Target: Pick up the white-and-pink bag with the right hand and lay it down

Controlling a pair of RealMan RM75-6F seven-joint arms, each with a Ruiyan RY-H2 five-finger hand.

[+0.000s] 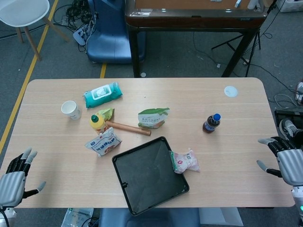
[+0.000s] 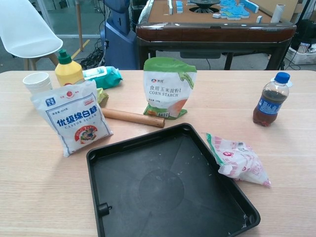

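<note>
The white-and-pink bag point(image 1: 185, 161) lies flat on the bench point(image 1: 246, 113), its near end touching the right rim of the black tray point(image 1: 142, 182), well apart from the right hand point(image 1: 285, 163), which hangs off the bench's right edge with its fingers spread and nothing in them. By that, the laying-down looks done. The chief risk I see is a return reach: coming in from the right, that hand would pass near the brown drink bottle point(image 1: 211, 123), which stands upright between it and the far side of the bench, and a brush could tip it. A nudge on the bag could also slide it up onto the tray's rim. The left hand point(image 1: 13, 182), wide and empty, sits at the opposite bench corner, far from everything. Counted: one white-and-pink bag, one tray, one bottle, one corn starch pouch point(image 2: 169, 88), one sugar bag point(image 2: 73, 117), one rolling pin point(image 2: 133, 117), one yellow squeeze bottle point(image 2: 68, 69), one stack of paper cups point(image 2: 37, 81), one wet-wipes pack point(image 1: 102, 94), one small white disc point(image 1: 230, 91), two hands.
</note>
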